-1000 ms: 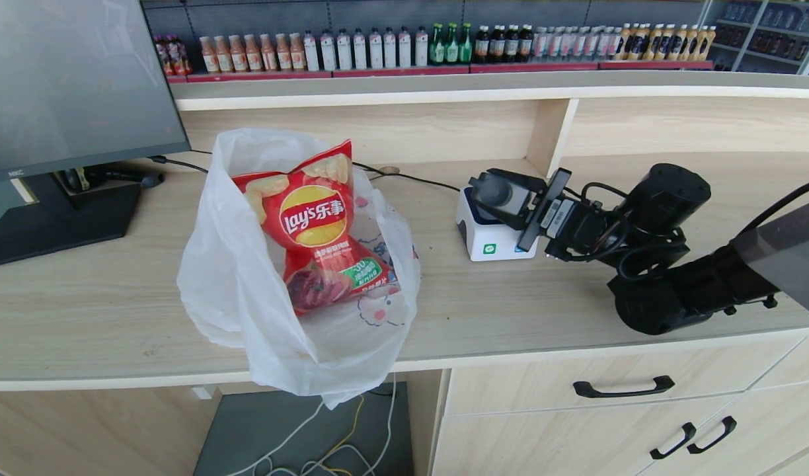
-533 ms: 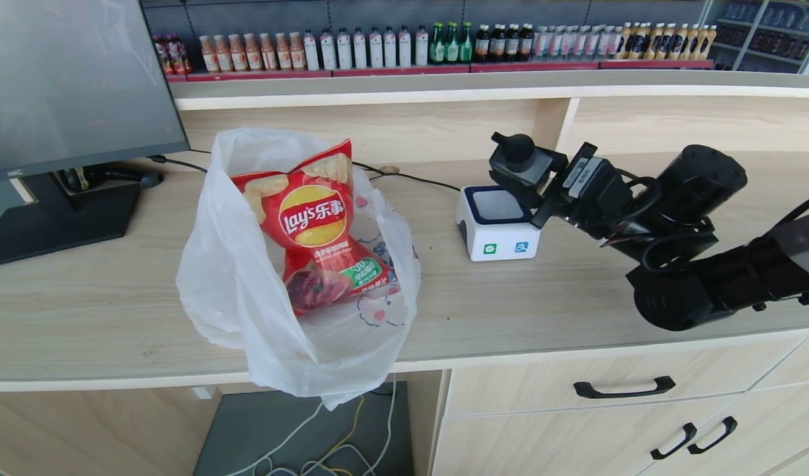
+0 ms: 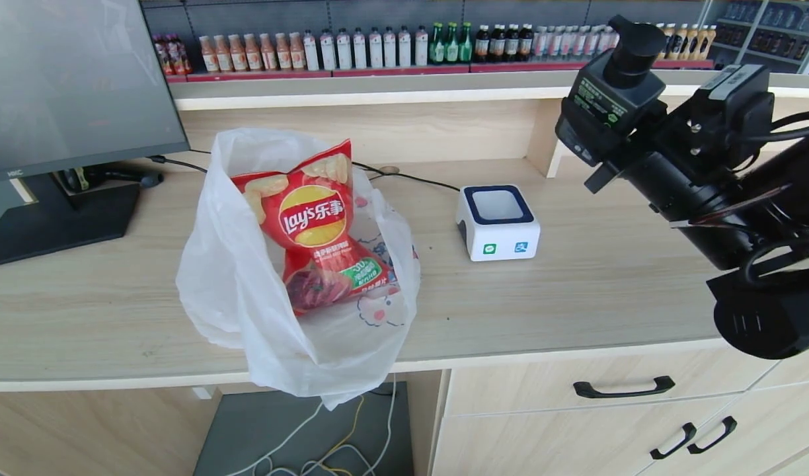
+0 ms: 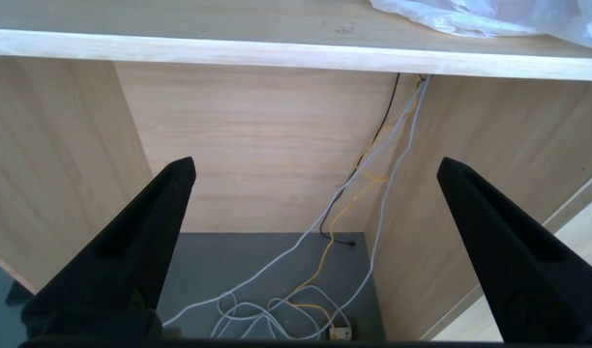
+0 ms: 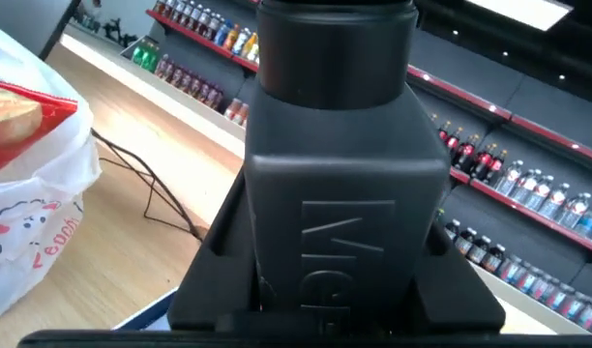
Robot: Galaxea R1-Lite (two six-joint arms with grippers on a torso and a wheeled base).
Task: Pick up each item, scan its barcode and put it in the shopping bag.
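On the worktop (image 3: 576, 297) the shopping bag (image 3: 226, 291), with a crisp packet (image 3: 312, 218) stood in it, is set at the front edge, with the scanner (image 3: 497, 231) at its three o'clock, the monitor (image 3: 67, 79) at its ten o'clock, and a pump bottle (image 3: 603, 99) held aloft at the scanner's two o'clock.

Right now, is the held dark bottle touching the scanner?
Apart: the head view shows the dark bottle high above the counter, clear of the scanner.
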